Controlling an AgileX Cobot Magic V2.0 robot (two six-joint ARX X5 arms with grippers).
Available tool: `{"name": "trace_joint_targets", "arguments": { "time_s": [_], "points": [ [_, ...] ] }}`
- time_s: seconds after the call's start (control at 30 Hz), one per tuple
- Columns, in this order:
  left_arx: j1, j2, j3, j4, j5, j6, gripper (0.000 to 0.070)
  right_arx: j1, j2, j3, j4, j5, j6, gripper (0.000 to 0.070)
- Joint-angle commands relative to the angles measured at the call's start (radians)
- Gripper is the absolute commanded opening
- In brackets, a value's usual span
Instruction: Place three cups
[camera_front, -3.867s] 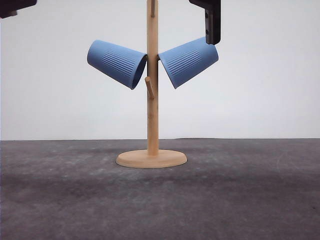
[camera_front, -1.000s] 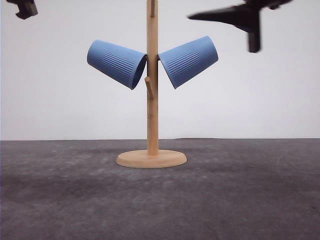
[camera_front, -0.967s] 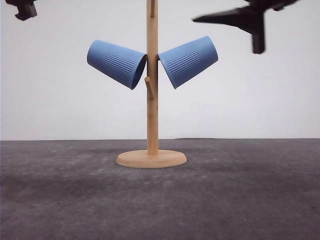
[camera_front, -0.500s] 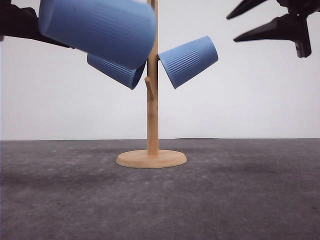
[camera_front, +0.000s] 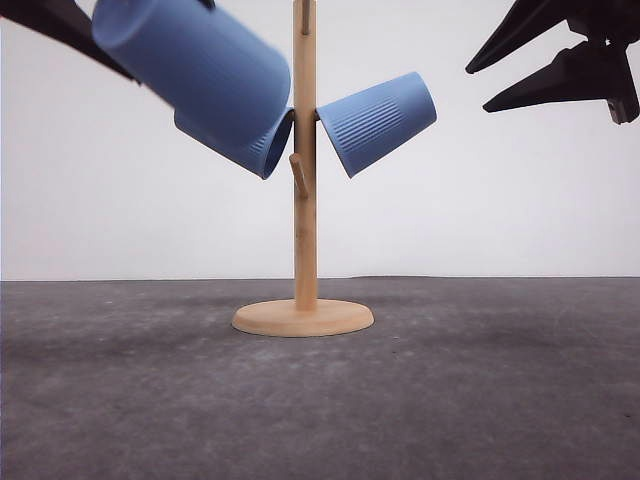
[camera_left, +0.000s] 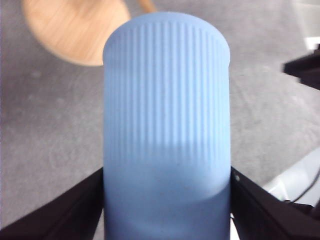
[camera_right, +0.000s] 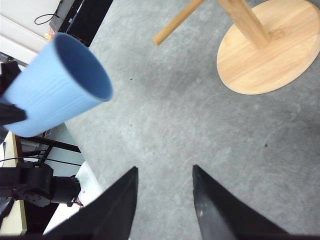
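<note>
The left gripper (camera_left: 167, 210) grasps a tilted cup (camera_front: 195, 65) left of the stand (camera_front: 304, 200); the right gripper (camera_front: 478, 88) hangs released, empty.

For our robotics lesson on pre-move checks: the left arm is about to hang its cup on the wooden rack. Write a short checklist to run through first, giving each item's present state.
1. Left gripper has firm hold of the carried cup: ok, fingers sit against both sides.
2. Carried cup's mouth faces the rack post: ok.
3. A free peg is available: ok, the front one is bare.
4. Two hung cups, left and right, seated on their pegs: ok.
5. Right gripper clear of the rack: ok, open and off to the side.
6. Carried cup lined up with the free peg: cannot tell.
</note>
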Motion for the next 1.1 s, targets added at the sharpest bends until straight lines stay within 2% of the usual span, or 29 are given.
{"name": "trace_joint_targets", "arguments": {
  "time_s": [0.0, 0.23, 0.4, 0.83, 1.07],
  "points": [
    [-0.011, 0.043, 0.041, -0.006, -0.023, -0.021, 0.0431, 0.0, 0.005, 0.015, 0.006, 0.001, -0.017, 0.0219],
    [-0.03, 0.188, 0.117, -0.013, -0.083, -0.02, 0.0431, 0.0, 0.005, 0.015, 0.006, 0.001, -0.024, 0.0219],
    [-0.043, 0.269, 0.165, -0.012, -0.092, -0.02, 0.0432, 0.0, 0.005, 0.015, 0.005, 0.001, -0.031, 0.0219],
    [-0.047, 0.411, 0.268, -0.003, -0.141, -0.02, 0.0431, 0.0, 0.005, 0.015, 0.005, 0.03, -0.037, 0.0219],
    [-0.047, 0.461, 0.274, 0.055, -0.146, -0.024, 0.0431, 0.0, 0.005, 0.015, -0.001, 0.03, -0.037, 0.0219]
  ]
}}
